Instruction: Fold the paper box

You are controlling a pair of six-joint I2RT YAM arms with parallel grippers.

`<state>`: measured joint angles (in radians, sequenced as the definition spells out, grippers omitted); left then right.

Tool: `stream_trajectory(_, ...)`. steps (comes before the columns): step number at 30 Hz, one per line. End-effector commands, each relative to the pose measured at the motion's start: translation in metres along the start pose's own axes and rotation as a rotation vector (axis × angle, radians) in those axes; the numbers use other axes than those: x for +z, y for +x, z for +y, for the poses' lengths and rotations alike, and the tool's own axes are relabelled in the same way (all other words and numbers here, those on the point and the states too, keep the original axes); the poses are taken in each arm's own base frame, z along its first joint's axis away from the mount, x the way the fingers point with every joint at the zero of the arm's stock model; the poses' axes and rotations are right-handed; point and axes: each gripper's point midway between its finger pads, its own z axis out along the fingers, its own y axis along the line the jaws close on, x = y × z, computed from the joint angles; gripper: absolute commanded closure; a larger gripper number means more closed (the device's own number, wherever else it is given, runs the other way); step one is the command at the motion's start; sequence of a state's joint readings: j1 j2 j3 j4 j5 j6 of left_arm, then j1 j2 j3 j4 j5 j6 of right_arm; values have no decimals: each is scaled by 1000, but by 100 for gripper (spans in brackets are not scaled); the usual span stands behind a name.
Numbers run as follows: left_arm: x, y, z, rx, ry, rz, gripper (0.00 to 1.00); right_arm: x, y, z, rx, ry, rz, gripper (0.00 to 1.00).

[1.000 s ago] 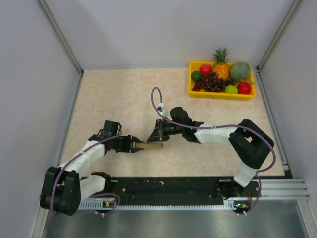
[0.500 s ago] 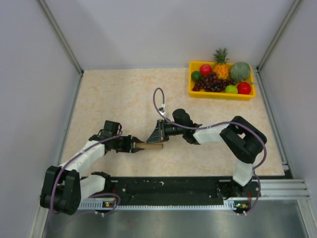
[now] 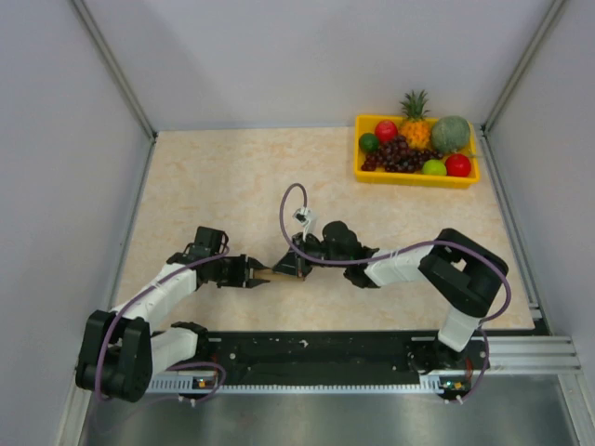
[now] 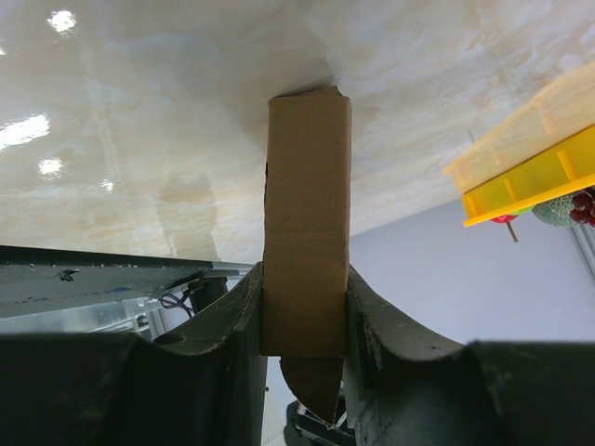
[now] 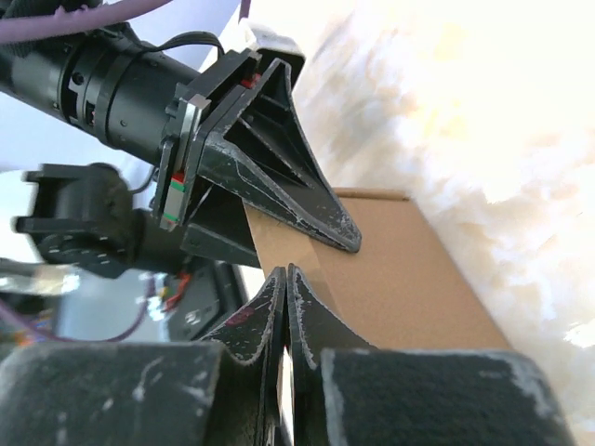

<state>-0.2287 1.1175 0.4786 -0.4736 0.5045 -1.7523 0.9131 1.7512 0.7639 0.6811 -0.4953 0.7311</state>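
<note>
You're clamping the probably light, crushable box (image 4: 307,186) by its left end in the left gripper (image 4: 305,311) while the right gripper (image 5: 284,277) is sitting clenched empty beside it.

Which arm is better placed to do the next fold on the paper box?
Probably the right. The left tool is clamped on the paper box, steadying it; the right tool is shut, apparently empty, with its tips at the box, free to push.

paper box (image 4: 307,214) barely visible in top view; fruit tray (image 4: 522,179) fully in view.
</note>
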Motion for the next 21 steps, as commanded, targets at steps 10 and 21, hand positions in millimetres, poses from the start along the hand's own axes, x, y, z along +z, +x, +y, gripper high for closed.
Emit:
stream_trajectory(10, -3, 5, -15, -16, 49, 25, 91, -21, 67, -95, -458, 500, -41, 100)
stream_trajectory(21, -3, 6, -15, -31, 60, 35, 91, -25, 106, -120, -577, 744, 13, 100)
